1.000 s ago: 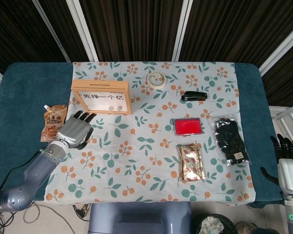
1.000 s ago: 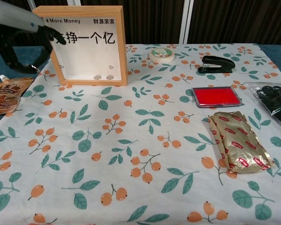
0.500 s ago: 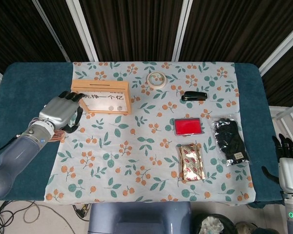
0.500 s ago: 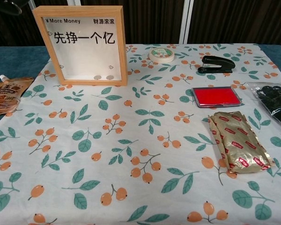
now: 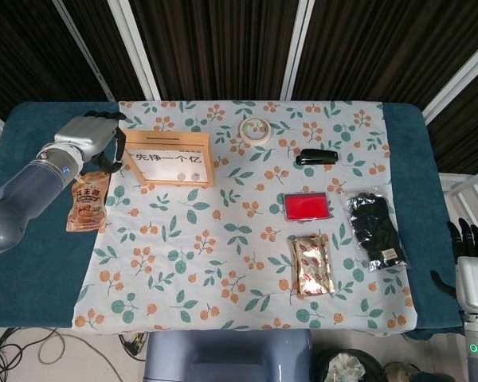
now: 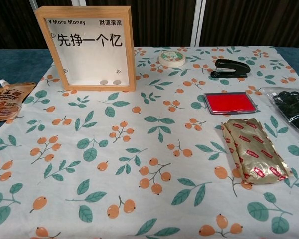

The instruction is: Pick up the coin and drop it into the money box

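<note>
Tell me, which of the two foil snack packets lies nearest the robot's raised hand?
The brown spouted pouch at the table's left edge, just below the left hand. The gold and red packet lies far across the table.

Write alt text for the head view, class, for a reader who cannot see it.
Seen from above, the left hand hangs at the left end of a wooden money box on a floral tablecloth. Around it lie a snack pouch, tape roll, stapler, red ink pad, gold packet and black bag. The right hand waits at the lower right edge.
</note>
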Controlling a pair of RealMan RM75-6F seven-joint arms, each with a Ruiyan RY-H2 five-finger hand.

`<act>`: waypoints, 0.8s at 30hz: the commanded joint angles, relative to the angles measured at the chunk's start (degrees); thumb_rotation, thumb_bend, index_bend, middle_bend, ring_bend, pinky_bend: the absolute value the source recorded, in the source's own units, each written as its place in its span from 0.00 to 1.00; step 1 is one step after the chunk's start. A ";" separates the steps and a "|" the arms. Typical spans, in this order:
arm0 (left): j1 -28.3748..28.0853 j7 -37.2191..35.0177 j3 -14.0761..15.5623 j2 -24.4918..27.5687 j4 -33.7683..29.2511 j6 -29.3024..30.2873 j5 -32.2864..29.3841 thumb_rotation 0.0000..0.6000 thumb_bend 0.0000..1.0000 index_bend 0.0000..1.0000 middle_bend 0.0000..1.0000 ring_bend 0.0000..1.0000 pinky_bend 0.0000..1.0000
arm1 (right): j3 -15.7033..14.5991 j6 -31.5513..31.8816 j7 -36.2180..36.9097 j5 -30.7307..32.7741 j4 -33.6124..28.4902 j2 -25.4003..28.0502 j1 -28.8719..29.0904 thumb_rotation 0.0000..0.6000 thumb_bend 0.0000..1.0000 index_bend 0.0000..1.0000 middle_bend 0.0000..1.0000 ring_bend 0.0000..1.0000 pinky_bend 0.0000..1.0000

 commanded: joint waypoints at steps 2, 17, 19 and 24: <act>-4.99 -4.92 6.26 -5.46 8.17 -6.67 -2.55 1.00 0.60 0.71 0.04 0.00 0.00 | 0.09 -0.06 -0.51 0.35 0.42 -0.37 0.06 1.00 0.30 0.00 0.00 0.00 0.00; -10.47 -23.61 16.71 -18.20 26.66 -16.47 6.07 1.00 0.66 0.74 0.07 0.00 0.00 | 0.84 -0.98 -1.08 2.44 2.85 -1.35 0.26 1.00 0.30 0.00 0.00 0.00 0.00; -10.49 -25.55 16.73 -19.21 28.13 -16.58 7.67 1.00 0.67 0.75 0.07 0.00 0.00 | 0.93 -0.98 -1.11 2.61 3.04 -1.40 0.25 1.00 0.30 0.00 0.00 0.00 0.00; -9.82 -30.28 16.62 -22.04 31.53 -14.85 12.51 1.00 0.67 0.75 0.07 0.00 0.00 | 1.06 -1.12 -1.22 3.00 3.51 -1.53 0.25 1.00 0.30 0.00 0.00 0.00 0.00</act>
